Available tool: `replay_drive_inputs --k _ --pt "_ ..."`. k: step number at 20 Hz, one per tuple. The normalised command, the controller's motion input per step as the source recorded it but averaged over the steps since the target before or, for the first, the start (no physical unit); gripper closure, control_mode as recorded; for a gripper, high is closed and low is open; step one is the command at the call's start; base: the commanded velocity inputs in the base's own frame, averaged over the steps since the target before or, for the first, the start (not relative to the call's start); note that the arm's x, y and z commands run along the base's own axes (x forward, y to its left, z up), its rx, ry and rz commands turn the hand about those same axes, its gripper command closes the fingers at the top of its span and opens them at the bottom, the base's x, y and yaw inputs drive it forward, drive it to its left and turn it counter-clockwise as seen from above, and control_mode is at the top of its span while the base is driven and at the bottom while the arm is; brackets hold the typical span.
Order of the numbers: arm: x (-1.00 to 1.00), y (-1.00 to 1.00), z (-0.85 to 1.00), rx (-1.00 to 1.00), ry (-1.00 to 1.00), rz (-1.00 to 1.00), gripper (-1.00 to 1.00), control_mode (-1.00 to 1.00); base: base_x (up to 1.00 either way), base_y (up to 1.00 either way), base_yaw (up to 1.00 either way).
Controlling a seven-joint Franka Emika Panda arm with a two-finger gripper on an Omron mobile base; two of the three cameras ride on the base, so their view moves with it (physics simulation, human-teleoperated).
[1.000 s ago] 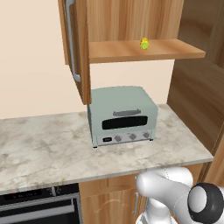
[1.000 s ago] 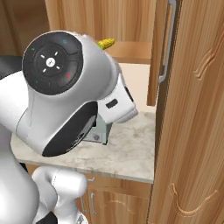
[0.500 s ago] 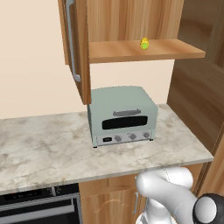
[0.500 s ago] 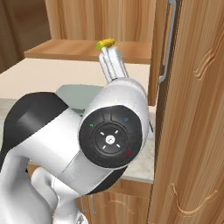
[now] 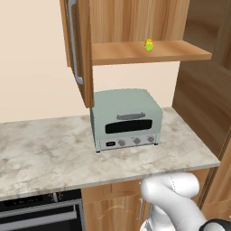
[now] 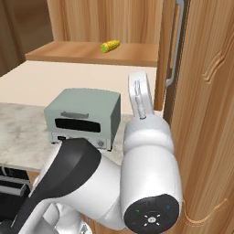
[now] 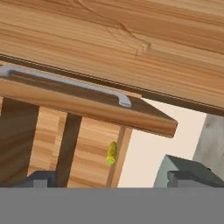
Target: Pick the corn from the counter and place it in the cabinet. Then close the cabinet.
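Note:
The small yellow corn (image 5: 149,44) lies on the wooden shelf of the open cabinet (image 5: 135,54), apart from any finger. From the other side the corn (image 6: 110,46) rests well back from the shelf's front edge (image 6: 82,54). In the rolled hand view the corn (image 7: 112,152) sits far ahead, beyond a cabinet door (image 7: 87,109) with a silver bar handle (image 7: 65,83). My gripper (image 7: 113,180) is open and holds nothing; its fingertips (image 7: 41,178) stand wide apart. The marbled counter (image 5: 54,153) lies below.
A pale green toaster oven (image 5: 126,119) stands on the counter under the cabinet. The left door (image 5: 83,49) and the right door (image 6: 167,55) both hang open. A tall wood panel (image 6: 205,114) rises at the right. My bulky white arm (image 6: 146,183) fills the right base view's foreground.
My arm has swung and folded, its big joint dropping lower in the right base view and sinking toward the lower right in the left one. The corn has stayed on the shelf.

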Motion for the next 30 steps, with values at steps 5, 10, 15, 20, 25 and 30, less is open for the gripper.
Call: replay_drive_inputs --k 5,10,15,20,25,30 --pt "0.48 -0.41 -0.15 0.20 -0.05 0.00 -1.00 -1.00 0.00 0.00 0.00" --pt "0.52 -0.49 -0.02 0.20 0.00 0.00 -1.00 -1.00 0.00 0.00 0.00" --pt "0.44 -0.29 0.00 0.14 0.05 0.01 -1.00 -1.00 0.00 0.00 0.00" --pt "0.39 0.00 0.01 0.02 -0.01 0.21 -1.00 -1.00 0.00 0.00 0.00" --pt "0.00 0.08 0.02 0.00 -0.11 0.24 -1.00 -1.00 0.00 0.00 0.00" --pt "0.04 0.39 0.12 0.00 -0.15 0.28 -1.00 -1.00 0.00 0.00 0.00"
